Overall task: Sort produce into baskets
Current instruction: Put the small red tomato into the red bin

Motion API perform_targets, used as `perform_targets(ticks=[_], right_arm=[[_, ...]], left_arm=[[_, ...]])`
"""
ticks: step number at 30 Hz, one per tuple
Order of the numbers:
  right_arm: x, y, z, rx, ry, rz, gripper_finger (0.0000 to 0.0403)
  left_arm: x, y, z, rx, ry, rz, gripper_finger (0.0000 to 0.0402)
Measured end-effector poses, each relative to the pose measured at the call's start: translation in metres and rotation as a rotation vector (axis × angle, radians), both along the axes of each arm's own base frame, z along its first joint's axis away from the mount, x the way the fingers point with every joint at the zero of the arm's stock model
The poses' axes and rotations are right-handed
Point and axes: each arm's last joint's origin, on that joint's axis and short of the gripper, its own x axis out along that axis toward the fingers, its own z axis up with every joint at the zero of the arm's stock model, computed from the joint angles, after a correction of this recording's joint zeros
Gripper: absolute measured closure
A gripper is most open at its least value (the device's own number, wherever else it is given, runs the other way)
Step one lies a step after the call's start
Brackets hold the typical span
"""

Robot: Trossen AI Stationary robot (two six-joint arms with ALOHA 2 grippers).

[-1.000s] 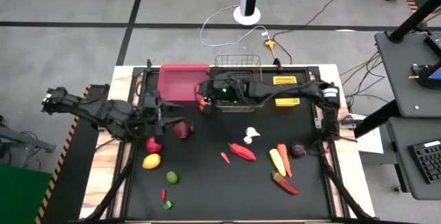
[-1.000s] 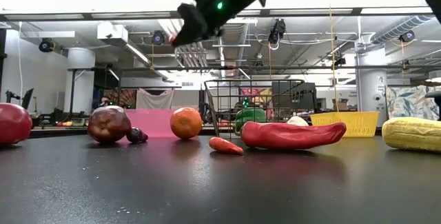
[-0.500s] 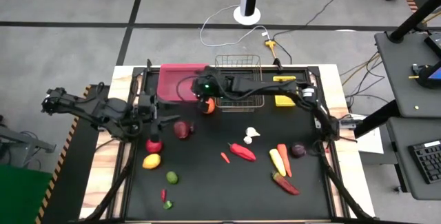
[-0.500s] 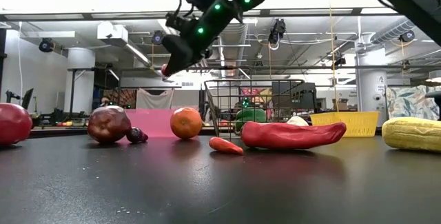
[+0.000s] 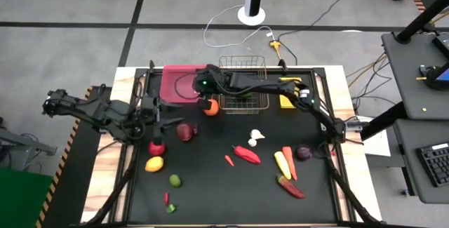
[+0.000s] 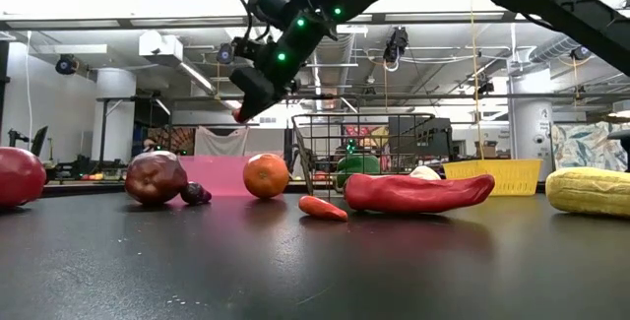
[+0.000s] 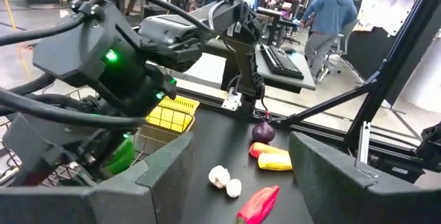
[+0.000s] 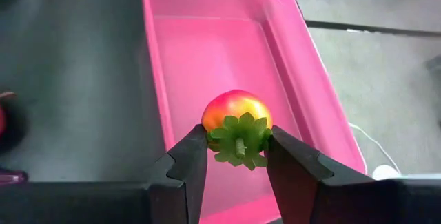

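Observation:
A red-orange fruit (image 8: 236, 112) with a green leafy cap hangs over the pink bin (image 8: 207, 38), and my right gripper (image 8: 238, 158) is shut on it. In the high view that gripper (image 5: 191, 90) reaches over the bin's (image 5: 172, 81) right part. In the low view it (image 6: 246, 108) is well above the table. An orange (image 5: 210, 106) lies on the table in front of the bin. The wire basket (image 5: 242, 65) and the yellow bin (image 5: 289, 100) stand to the bin's right. My left gripper (image 7: 241, 182) waits open at the table's left (image 5: 170, 119), touching nothing. My right gripper pinches the fruit between its two fingers (image 8: 189, 169) at the leafy stem end (image 8: 238, 141), which faces the wrist. The fingers slant down from the table's right side. The fruit is lifted clear, above the inside of the pink bin.
Loose on the black table lie a red apple (image 5: 156, 147), a dark onion (image 5: 185, 132), a lemon (image 5: 154, 163), a lime (image 5: 175, 180), a red pepper (image 5: 247, 154), garlic (image 5: 257, 137), corn (image 5: 282, 165) and a purple onion (image 5: 304, 153). A green pepper (image 6: 356, 167) sits in the wire basket.
My right gripper has carried the fruit toward the table's left, from beside the wire basket to over the pink bin. It has sunk a little and tipped further down, still shut on the fruit. The orange has stayed in place.

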Motion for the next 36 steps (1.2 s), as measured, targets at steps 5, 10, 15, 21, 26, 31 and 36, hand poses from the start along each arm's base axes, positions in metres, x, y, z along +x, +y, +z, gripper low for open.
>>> perform_targets(ticks=[5, 10, 15, 21, 26, 31, 36], right_arm=[[-0.002, -0.008, -0.001, 0.009, -0.001, -0.021, 0.0276], [-0.002, -0.012, -0.002, 0.046, -0.022, 0.015, 0.0276], [0.0, -0.016, -0.008, 0.053, -0.032, 0.02, 0.0276], [0.0, -0.019, -0.018, 0.063, -0.001, 0.013, 0.0276], [0.0, -0.022, -0.019, 0.061, -0.004, 0.007, 0.0275], [0.0, -0.023, -0.019, 0.062, -0.003, 0.005, 0.0267], [-0.002, -0.022, -0.022, 0.073, 0.034, 0.004, 0.026]], left_arm=[[0.0, 0.0, -0.001, 0.008, 0.009, -0.001, 0.0182], [0.0, 0.0, -0.001, 0.027, 0.012, -0.003, 0.0182], [0.0, 0.0, -0.001, 0.028, 0.013, -0.003, 0.0182], [0.0, 0.0, -0.002, 0.049, 0.026, -0.005, 0.0182], [0.0, 0.0, -0.002, 0.053, 0.026, -0.005, 0.0182], [-0.001, 0.0, -0.001, 0.053, 0.025, -0.005, 0.0182], [-0.003, 0.001, -0.002, 0.056, 0.031, -0.005, 0.0182]])
